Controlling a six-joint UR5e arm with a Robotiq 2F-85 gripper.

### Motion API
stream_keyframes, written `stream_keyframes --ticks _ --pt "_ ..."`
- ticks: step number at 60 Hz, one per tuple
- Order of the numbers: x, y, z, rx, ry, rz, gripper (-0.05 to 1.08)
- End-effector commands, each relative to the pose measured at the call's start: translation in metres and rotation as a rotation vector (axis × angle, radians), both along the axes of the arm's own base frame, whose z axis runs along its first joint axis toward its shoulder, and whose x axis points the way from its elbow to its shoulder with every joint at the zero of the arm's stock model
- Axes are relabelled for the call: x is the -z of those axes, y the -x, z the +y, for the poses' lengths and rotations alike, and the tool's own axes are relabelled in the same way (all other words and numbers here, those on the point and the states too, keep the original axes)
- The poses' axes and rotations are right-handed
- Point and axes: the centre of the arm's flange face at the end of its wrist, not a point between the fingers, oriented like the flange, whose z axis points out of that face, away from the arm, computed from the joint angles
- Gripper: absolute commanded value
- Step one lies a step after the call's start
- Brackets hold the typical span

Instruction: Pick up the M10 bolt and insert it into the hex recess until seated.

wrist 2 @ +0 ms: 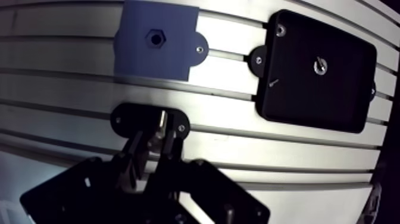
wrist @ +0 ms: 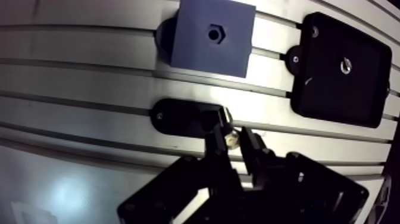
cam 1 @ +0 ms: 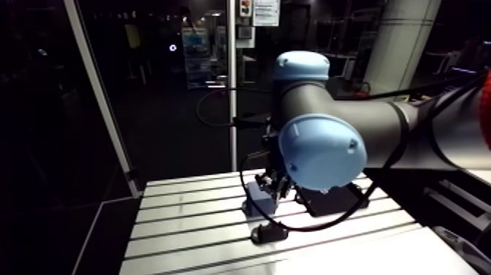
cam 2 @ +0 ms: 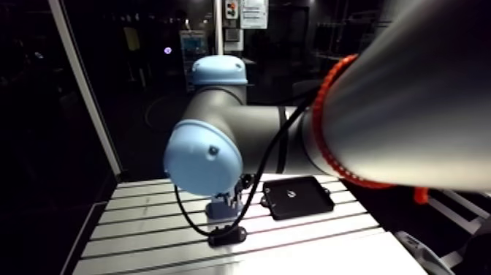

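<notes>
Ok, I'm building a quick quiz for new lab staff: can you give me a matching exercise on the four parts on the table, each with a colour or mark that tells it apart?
Things:
1 block
2 square plate
3 oval holder
4 bolt

Descriptions:
A black, with a screw at its centre
B shiny metal
C blue-grey, with an empty hex recess
D black, with the bolt at one end

Pairs: 1-C, 2-A, 3-D, 4-B
</notes>
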Motion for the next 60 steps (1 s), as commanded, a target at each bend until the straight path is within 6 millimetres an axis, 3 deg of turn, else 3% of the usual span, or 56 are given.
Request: stream_keyframes --ticks 1,12,26,43,54,60 --pt "-0.039 0.009 0.001 0.003 0.005 -0.014 0.79" --pt "-0.062 0.021 0.001 -0.001 0.009 -0.039 0.84" --pt "-0.095 0.056 0.004 -0.004 0.033 -0.111 0.92" --pt "-0.108 0.091 -0.010 -0.047 0.043 -0.217 0.93" --pt "-0.115 0.094 -0.010 -0.049 0.010 -0.271 0.93" --pt "-0.109 0.100 -0.007 -0.048 -0.023 -0.290 0.93"
